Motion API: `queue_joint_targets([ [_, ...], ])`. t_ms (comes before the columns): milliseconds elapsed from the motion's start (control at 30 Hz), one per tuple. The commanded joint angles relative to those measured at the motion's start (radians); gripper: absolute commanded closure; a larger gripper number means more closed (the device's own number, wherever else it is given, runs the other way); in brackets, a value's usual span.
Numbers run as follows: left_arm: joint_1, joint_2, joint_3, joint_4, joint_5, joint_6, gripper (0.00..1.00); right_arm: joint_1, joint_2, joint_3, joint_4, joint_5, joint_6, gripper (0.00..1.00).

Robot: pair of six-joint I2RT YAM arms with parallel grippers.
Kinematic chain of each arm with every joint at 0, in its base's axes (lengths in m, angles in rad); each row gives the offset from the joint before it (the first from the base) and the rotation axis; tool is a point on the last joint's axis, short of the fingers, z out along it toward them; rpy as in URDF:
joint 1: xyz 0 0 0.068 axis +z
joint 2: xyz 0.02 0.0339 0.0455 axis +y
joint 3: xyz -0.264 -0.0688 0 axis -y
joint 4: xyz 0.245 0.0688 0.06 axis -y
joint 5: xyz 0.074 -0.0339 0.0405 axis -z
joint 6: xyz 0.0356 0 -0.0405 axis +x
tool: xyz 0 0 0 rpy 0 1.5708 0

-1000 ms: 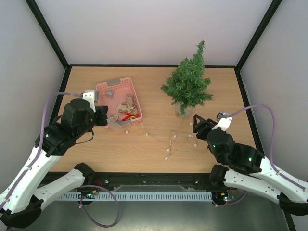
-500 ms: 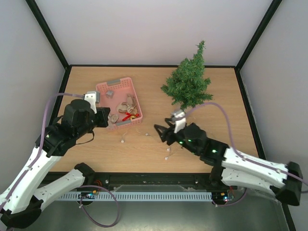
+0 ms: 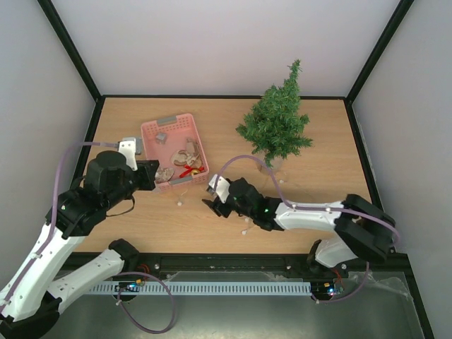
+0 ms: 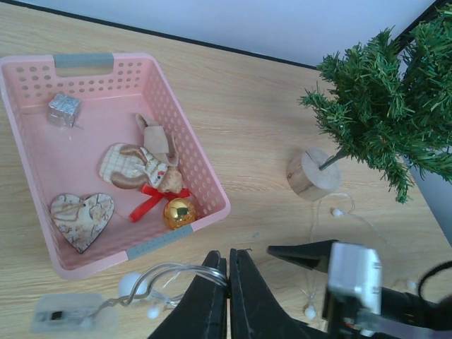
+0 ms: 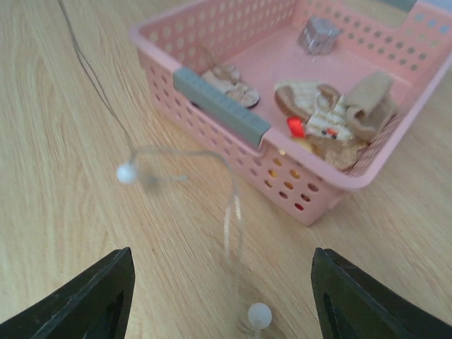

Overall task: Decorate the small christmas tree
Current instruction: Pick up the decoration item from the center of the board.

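With the left jaws pinching the light string [image 4: 130,284] just on the near side of the pink basket [image 4: 185,152] and the right jaws spread over its slack, a hard tug could topple the small christmas tree [image 4: 385,106], well right of the basket, whose base the wire skirts.

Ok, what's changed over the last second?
The right fingers, open, swung from beside the tree leftward to hover by the basket, over the string of lights. The left fingers, shut on the string of lights throughout, eased back slightly. Nothing was grabbed or released. Tree, basket and its ornaments stayed put.
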Motion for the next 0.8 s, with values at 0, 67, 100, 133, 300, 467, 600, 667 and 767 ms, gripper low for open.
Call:
queue_joint_targets([
  [0,-0.001,-0.005,-0.012,0.003,0.02,-0.012,0.98,-0.024,0.112,0.048,0.089,-0.059,-0.075,0.32],
  [67,-0.002,-0.006,-0.009,0.001,0.018,-0.014,0.98,-0.028,0.155,0.057,0.104,-0.053,-0.088,0.33],
  [100,-0.001,-0.005,-0.009,0.001,0.017,-0.013,0.98,-0.031,0.174,0.06,0.114,-0.047,-0.095,0.33],
  [133,-0.002,-0.004,-0.01,0.001,0.016,-0.014,0.98,-0.033,0.201,0.065,0.123,-0.043,-0.102,0.33],
  [300,-0.002,-0.005,-0.024,0.007,0.019,-0.016,0.98,-0.041,0.295,0.104,0.153,-0.041,-0.118,0.36],
  [467,-0.002,-0.003,-0.039,0.012,0.024,-0.024,0.98,-0.041,0.302,0.103,0.171,0.028,-0.128,0.64],
  [600,-0.001,-0.002,-0.068,0.009,0.02,-0.027,0.98,-0.041,0.18,0.057,0.11,0.129,-0.058,0.94],
  [667,-0.001,0.009,-0.09,0.003,0.024,-0.031,0.98,-0.041,0.09,0.024,0.061,0.123,-0.008,0.98],
  [767,-0.001,0.026,-0.121,-0.004,0.029,-0.046,0.98,-0.031,-0.037,0.016,-0.097,0.121,0.084,0.98],
])
